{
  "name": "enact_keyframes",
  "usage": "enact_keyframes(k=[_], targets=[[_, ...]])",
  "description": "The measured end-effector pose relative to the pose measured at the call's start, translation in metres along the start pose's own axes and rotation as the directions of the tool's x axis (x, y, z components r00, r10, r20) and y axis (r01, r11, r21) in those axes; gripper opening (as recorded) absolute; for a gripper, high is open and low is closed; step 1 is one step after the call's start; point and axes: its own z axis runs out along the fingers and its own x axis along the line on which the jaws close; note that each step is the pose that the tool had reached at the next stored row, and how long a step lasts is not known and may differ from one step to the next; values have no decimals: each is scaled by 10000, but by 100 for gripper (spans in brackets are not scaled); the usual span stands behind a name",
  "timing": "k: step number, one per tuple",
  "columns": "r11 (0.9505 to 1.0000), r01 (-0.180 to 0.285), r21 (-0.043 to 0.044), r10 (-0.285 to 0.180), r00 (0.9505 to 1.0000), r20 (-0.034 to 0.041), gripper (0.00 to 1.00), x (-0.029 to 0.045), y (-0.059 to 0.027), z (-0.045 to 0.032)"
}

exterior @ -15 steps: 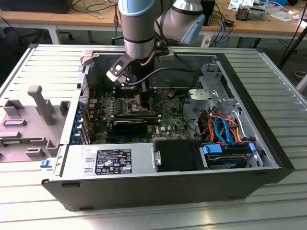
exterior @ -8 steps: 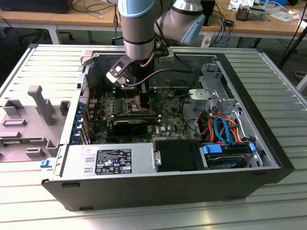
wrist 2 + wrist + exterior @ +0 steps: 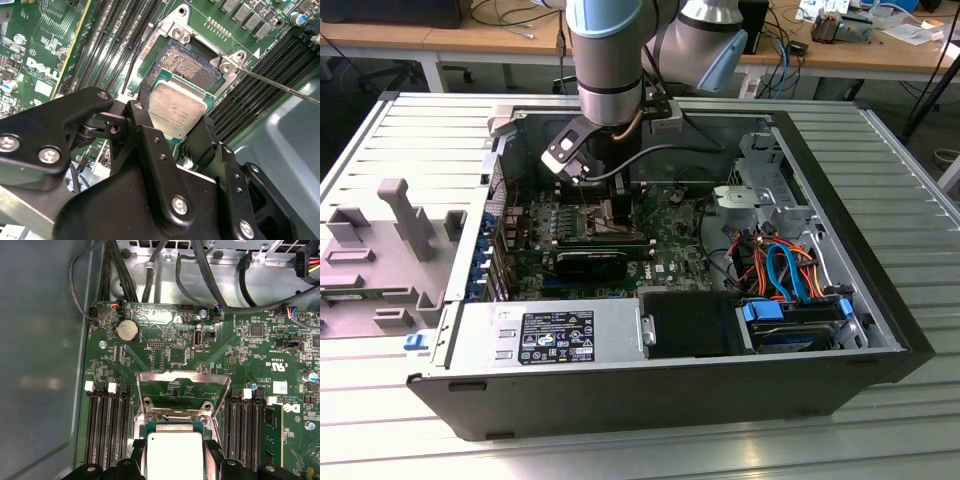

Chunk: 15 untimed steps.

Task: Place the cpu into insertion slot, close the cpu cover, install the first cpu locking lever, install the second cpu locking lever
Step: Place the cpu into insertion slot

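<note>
Claw (image 3: 174, 120) clenches the cpu (image 3: 176, 104) by two opposite edges, holding it tilted and partly over the insertion slot (image 3: 192, 67) (its contact pins lie bare). In the first wrist view, black memory slots (image 3: 107, 430) stand left of the cpu cover (image 3: 182, 376), which is raised open beyond the chip.
</note>
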Motion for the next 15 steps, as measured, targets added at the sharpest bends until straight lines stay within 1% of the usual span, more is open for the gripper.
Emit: enact_keyframes(k=[11, 15], targets=[[10000, 1, 0, -1, 10000, -1, 54, 0, -3, 31], [10000, -2, 1, 2, 10000, 2, 54, 0, -24, 76]])
